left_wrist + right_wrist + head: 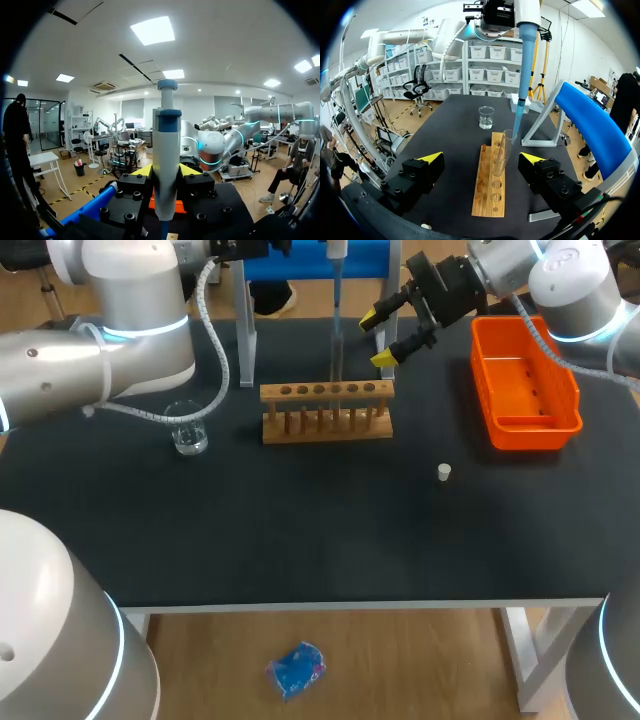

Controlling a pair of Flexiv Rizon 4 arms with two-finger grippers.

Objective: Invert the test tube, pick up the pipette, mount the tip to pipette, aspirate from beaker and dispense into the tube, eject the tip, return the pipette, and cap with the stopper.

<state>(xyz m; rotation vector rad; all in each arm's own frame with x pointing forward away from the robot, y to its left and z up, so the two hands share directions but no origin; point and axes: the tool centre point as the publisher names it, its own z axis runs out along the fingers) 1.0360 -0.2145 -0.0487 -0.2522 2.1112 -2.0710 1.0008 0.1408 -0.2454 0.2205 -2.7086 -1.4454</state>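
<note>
**Pipette over the tube: left jaws clamped, right jaws apart**

Left arm [110, 335]: the left jaws are closed on the pipette [166, 150] from both sides. The yellow fingertips [142, 171] press against its barrel. The pipette is upright with the plunger end up, held above the wooden rack [327, 410].

The pipette tip [516, 120] points straight down, with its end at the mouth of the test tube [501, 152]. Whether it sits inside the mouth or just over it, I cannot tell.

Test tube: upright, mouth up, seated in a hole near the middle of the rack.

Right arm [565, 285]: the right jaws are wide apart and hold nothing. They hang above the surface [300, 530], just behind the rack's right end. From the right wrist, the tube stands ahead of the jaws in line with the gap and touches neither finger.

Beaker [188, 430]: clear glass, on the surface left of the rack and apart from it.

Stopper [444, 472]: small and white, on the surface in front of the rack's right end, touching nothing.

Orange bin [515, 425]: at the right side of the surface, under the right arm.

Blue stand [592, 125]: behind the rack.
</note>
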